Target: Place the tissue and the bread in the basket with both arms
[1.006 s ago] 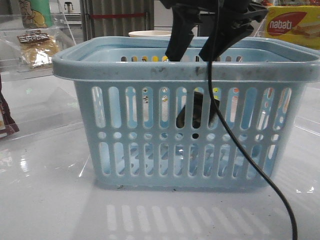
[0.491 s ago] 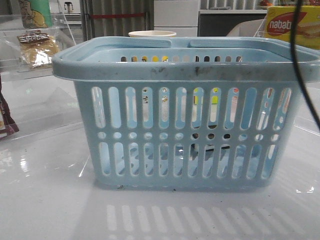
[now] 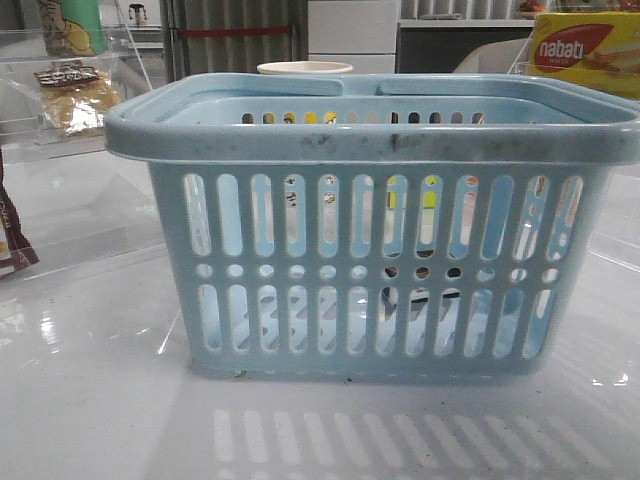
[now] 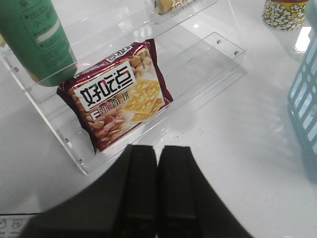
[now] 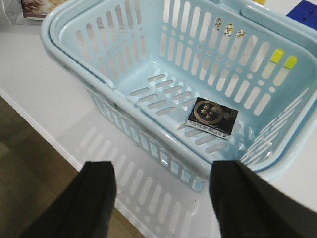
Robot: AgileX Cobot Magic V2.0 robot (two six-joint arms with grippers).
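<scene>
One item down by the look of it: the tissue (image 5: pixel 212 117), a small dark flat pack, lies on the floor of the basket (image 5: pixel 74 64) near one end wall, and from the front it's only a dark glimpse through the lower slots. The bread (image 3: pixel 75 100) sits in its clear wrapper on the clear acrylic shelf (image 3: pixel 60 145) toward the far left of the tabletop (image 3: pixel 90 400). I'd guess it's light and squashy with a slippery wrapper, so a gentle pinch across the middle, near the label band, seems safest. Left gripper (image 4: pixel 157 163) has its fingers pressed together with nothing between them, hanging over a maroon cracker bag (image 4: pixel 116 96) beside a green bottle (image 4: pixel 34 39). Right gripper (image 5: pixel 161 191) is spread wide and empty above the basket's near rim. Tabletop is glossy white, so things may slide. A yellow-red nabati box (image 3: pixel 585 55) stands at the far right.
</scene>
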